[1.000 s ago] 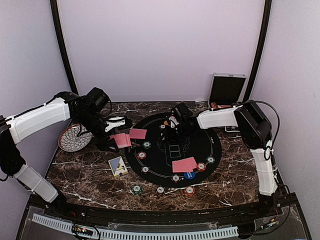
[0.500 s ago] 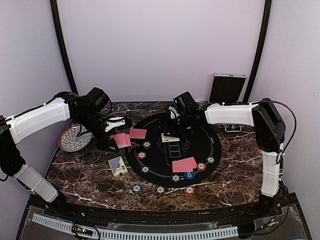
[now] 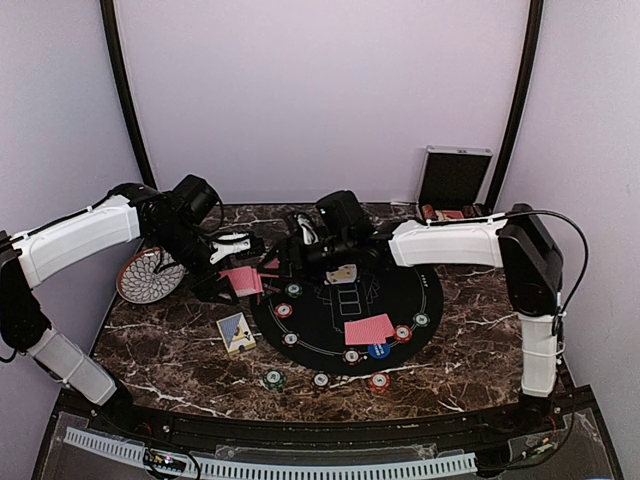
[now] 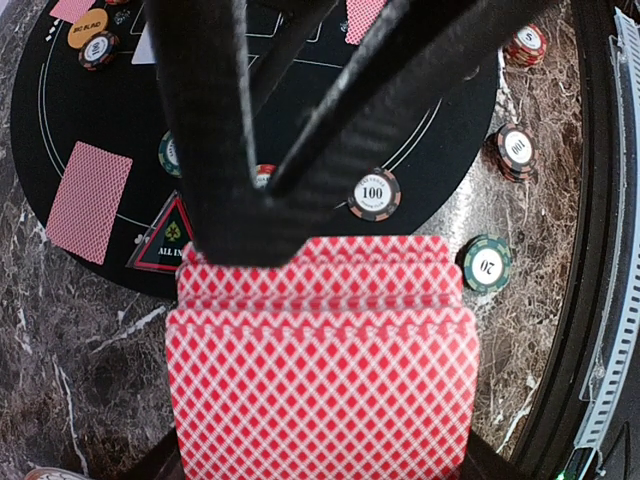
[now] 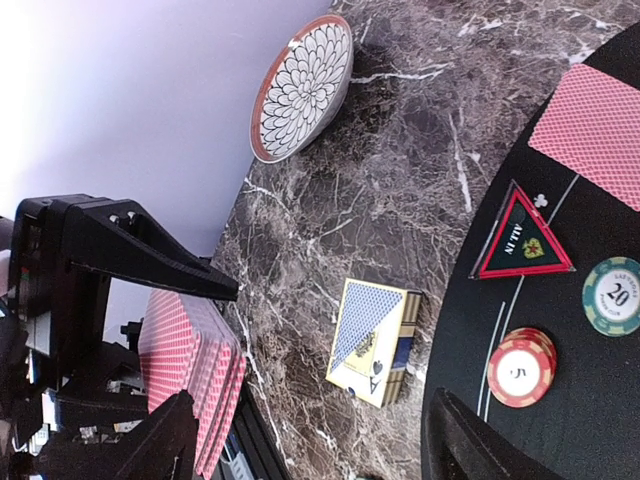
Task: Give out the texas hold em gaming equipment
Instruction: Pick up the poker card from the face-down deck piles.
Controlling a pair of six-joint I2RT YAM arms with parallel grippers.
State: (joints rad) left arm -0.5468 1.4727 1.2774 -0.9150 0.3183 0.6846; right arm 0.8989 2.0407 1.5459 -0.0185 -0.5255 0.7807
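Observation:
My left gripper (image 3: pixel 236 281) is shut on a fanned stack of red-backed playing cards (image 4: pixel 320 380), held above the marble left of the black mat (image 3: pixel 410 290). My right gripper (image 3: pixel 292 256) hangs just right of that stack, open, nothing between its fingers (image 5: pixel 312 400); the stack (image 5: pixel 185 350) lies beside its left finger. One face-up card (image 3: pixel 342 273) lies mid-mat. A red-backed pair (image 3: pixel 369 329) sits near the mat's front. Poker chips (image 3: pixel 283 310) ring the mat, among them a red 5 (image 5: pixel 521 365) and a green 20 (image 5: pixel 612 295).
A blue card box (image 3: pixel 236 332) lies on the marble by the mat's left edge. The patterned plate (image 3: pixel 150 275) sits far left, the silver case (image 3: pixel 453 178) stands open at back right. Three chips (image 3: pixel 321 380) lie in front of the mat. An all-in triangle (image 5: pixel 522 240) marks the mat.
The right gripper opened, left a face-up card on the mat's middle, and swung left to beside the held stack. The left arm stayed still.

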